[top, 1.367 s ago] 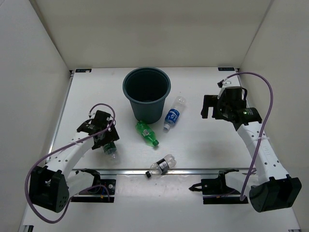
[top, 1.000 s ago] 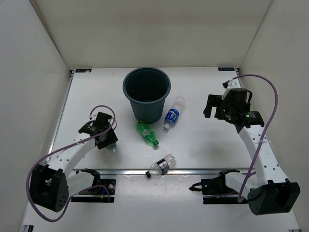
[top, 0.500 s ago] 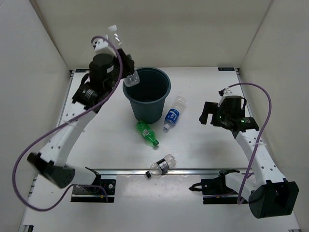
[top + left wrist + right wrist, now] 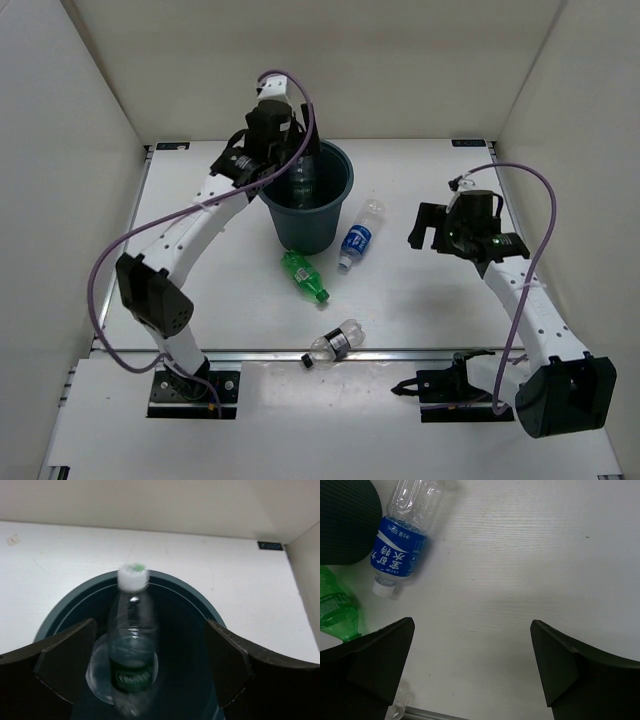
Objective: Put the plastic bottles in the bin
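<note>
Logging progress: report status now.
Left end effector open over bin, green-label bottle loose inside. Right end effector open, empty. Three bottles on table. No obstruction.

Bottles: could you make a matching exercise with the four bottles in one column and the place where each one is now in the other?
1 green-label bottle
2 green bottle
3 blue-label bottle
4 dark-band bottle

A right of the bin, on the table
B by the near table edge
C at the bin's mouth
D in front of the bin

Pairs: 1-C, 2-D, 3-A, 4-B
</note>
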Robot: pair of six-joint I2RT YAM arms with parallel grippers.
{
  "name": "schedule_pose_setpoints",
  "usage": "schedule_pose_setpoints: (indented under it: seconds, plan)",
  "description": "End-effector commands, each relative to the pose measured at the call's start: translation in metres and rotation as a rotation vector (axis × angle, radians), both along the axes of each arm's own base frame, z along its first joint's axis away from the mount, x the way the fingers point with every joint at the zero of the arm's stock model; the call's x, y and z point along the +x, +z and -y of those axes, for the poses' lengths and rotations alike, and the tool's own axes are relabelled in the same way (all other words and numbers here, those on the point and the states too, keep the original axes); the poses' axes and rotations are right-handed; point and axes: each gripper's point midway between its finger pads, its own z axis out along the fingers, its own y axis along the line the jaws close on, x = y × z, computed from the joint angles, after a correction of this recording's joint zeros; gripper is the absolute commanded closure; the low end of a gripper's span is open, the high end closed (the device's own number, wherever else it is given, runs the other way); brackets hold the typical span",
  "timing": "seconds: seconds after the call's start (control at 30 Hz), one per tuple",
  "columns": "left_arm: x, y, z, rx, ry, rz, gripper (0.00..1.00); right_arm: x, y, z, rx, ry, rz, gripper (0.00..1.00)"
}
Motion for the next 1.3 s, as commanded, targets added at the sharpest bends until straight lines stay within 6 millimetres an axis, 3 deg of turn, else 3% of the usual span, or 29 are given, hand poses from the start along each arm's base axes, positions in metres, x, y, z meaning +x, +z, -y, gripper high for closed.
schedule_pose_setpoints:
  seconds: [0.0,0.03,0.07,0.17,0.2,0.23,0.27,0.3,0.37,0.4,0.47,0.5,0.57,0.6,0.67,0.7,0.73,0.8,0.83,0.93,1.07,1.1,1.17,1.27]
  plan:
    - [-0.048,0.081,-0.036,-0.062,0.031,0.154,0.02,0.025,0.022,-0.006,0.013,-0.036,0.065,0.01]
    - [-0.059,0.074,-0.050,-0.041,0.061,0.139,0.01,0.031,0.019,-0.011,0.026,-0.031,0.057,0.01]
    - [-0.074,0.086,-0.063,-0.058,0.085,0.163,0.02,0.037,0.027,-0.014,0.043,-0.041,0.078,0.01]
    - [-0.112,0.023,-0.101,-0.038,0.140,0.019,0.02,0.061,0.025,-0.029,0.055,-0.045,0.070,0.01]
    - [-0.125,0.027,-0.121,-0.079,0.182,0.032,0.01,0.068,0.027,-0.033,0.071,-0.048,0.077,0.01]
    - [-0.135,-0.013,-0.133,-0.034,0.209,-0.056,0.01,0.077,0.022,-0.039,0.084,-0.054,0.060,0.01]
    - [-0.152,-0.034,-0.149,-0.050,0.243,-0.105,0.01,0.084,0.031,-0.045,0.096,-0.046,0.086,0.01]
    - [-0.161,-0.040,-0.166,-0.066,0.285,-0.117,0.01,0.093,0.021,-0.048,0.109,-0.064,0.071,0.01]
    - [-0.185,-0.087,-0.188,-0.030,0.334,-0.235,0.01,0.113,0.017,-0.063,0.144,-0.048,0.075,0.01]
    - [-0.192,-0.092,-0.198,-0.040,0.366,-0.243,0.01,0.122,0.023,-0.069,0.153,-0.043,0.104,0.00]
    - [-0.214,-0.130,-0.203,-0.039,0.383,-0.338,0.02,0.137,0.003,-0.080,0.148,-0.052,0.054,0.01]
    - [-0.221,-0.133,-0.199,-0.083,0.376,-0.337,0.01,0.139,-0.002,-0.082,0.140,-0.061,0.036,0.01]
    - [-0.238,-0.164,-0.188,-0.138,0.349,-0.386,0.01,0.156,-0.013,-0.099,0.124,-0.054,0.016,0.01]
    - [-0.243,-0.162,-0.188,-0.191,0.367,-0.362,0.02,0.158,-0.019,-0.100,0.115,-0.061,-0.005,0.01]
    - [-0.255,-0.181,-0.185,-0.239,0.374,-0.401,0.01,0.171,-0.042,-0.100,0.063,-0.118,-0.042,0.01]
    - [-0.258,-0.183,-0.185,-0.252,0.372,-0.406,0.02,0.172,-0.045,-0.099,0.061,-0.157,-0.059,0.01]
    - [-0.260,-0.184,-0.186,-0.262,0.375,-0.406,0.02,0.168,-0.060,-0.102,0.049,-0.164,-0.099,0.00]
    - [-0.263,-0.182,-0.187,-0.254,0.379,-0.408,0.02,0.167,-0.080,-0.103,0.048,-0.181,-0.118,0.01]
    - [-0.263,-0.181,-0.189,-0.242,0.384,-0.405,0.01,0.168,-0.082,-0.112,0.065,-0.163,-0.114,0.01]
    - [-0.263,-0.179,-0.189,-0.212,0.385,-0.409,0.02,0.170,-0.100,-0.113,0.048,-0.191,-0.156,0.02]
    - [-0.258,-0.169,-0.189,-0.214,0.380,-0.384,0.01,0.165,-0.112,-0.115,0.043,-0.199,-0.204,0.20]
    - [-0.257,-0.166,-0.189,-0.217,0.378,-0.377,0.01,0.167,-0.108,-0.111,0.036,-0.209,-0.190,0.35]
    - [-0.255,-0.164,-0.193,-0.193,0.384,-0.368,0.01,0.170,-0.095,-0.105,0.033,-0.224,-0.142,0.49]
    - [-0.250,-0.158,-0.196,-0.149,0.378,-0.362,0.01,0.175,-0.070,-0.087,0.045,-0.264,-0.078,0.61]
